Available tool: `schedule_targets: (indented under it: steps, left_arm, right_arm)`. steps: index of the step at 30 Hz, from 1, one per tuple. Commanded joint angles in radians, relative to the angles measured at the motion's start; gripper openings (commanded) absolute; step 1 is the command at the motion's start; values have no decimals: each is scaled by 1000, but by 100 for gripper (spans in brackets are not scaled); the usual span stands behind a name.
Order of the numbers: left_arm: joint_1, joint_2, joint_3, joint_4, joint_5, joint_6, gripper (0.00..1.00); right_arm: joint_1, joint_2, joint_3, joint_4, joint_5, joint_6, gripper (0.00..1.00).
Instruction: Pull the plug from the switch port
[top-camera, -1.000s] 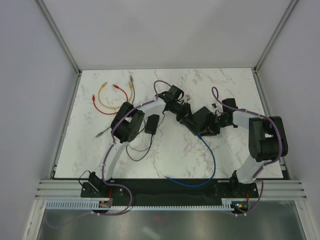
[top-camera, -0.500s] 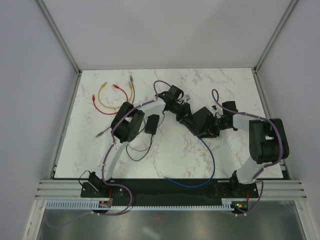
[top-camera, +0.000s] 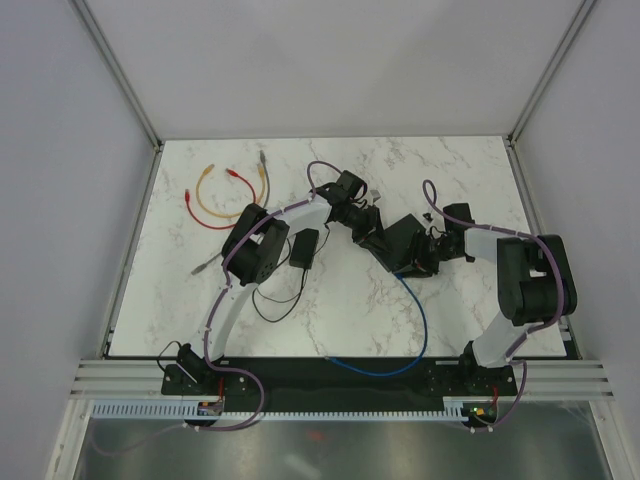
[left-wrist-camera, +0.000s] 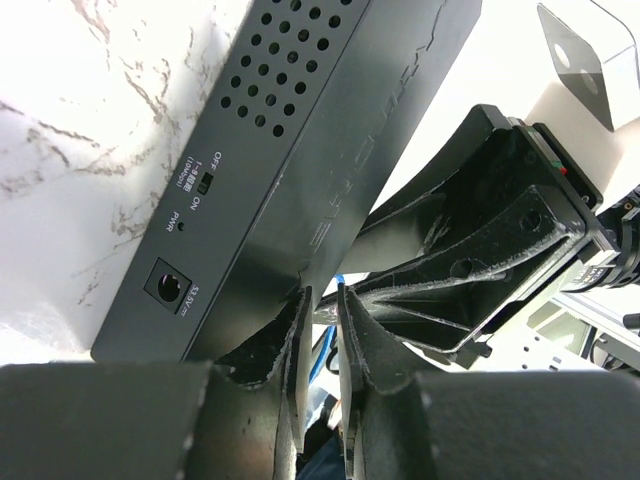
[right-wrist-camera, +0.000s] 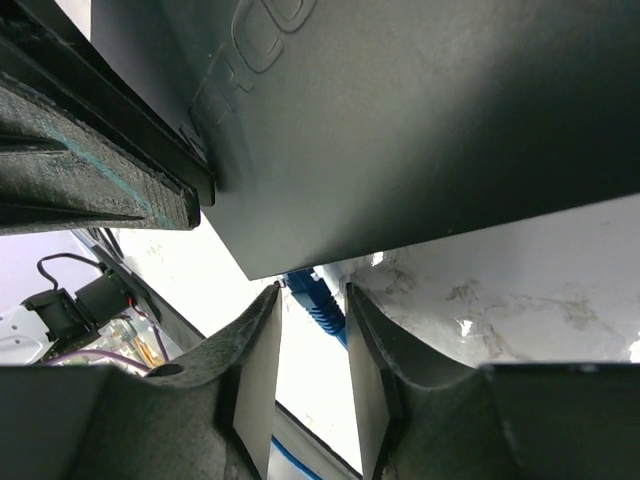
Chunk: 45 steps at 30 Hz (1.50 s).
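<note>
The switch (top-camera: 398, 243) lies tilted mid-table between the 2 arms. Its blue plug (right-wrist-camera: 312, 298) appears seated in a port on the edge facing the right arm, with the blue Ethernet cable (top-camera: 422, 320) looping away toward the table's (top-camera: 470, 330) near edge. The right gripper (right-wrist-camera: 312, 292) straddles the plug, 1 finger on each side; I cannot tell whether the pads are pressing on it. The left gripper (left-wrist-camera: 322, 300) is pressed against the switch casing, bracing it.

To do this well, I'd judge the right fingers should squeeze the plug body and its latch, then draw straight out along the port while the left holds firm.

Against 1 second ago, the right wrist and switch sit slightly nearer the arm bases; the plug looks undrawn.
</note>
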Motion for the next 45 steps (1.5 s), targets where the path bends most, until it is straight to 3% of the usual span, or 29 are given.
schedule_targets:
  steps: [1,2,6,12,41,45]
  left_arm:
    - [4,26,4,-38,-27,42,23]
    - [4,26,4,-38,-27,42,23]
    - [2,23,-3,-38,-27,45,22]
    - [0,23,-16,-41,-27,48,22]
    - [-13,54,-9,-37,10,61,21]
    - [-18,51,-5,-37,18,62,21]
  right_arm:
    - [8,51,4,-11,43,-10,39]
    - [8,55,4,-11,45,-7,38]
    - [8,80,9,-14,43,-1,18]
    - [5,90,18,-40,55,-1,0]
    - [-19,17,-46,-160,103,-66,0]
    - [-26,2,-39,-132,77,-49,11]
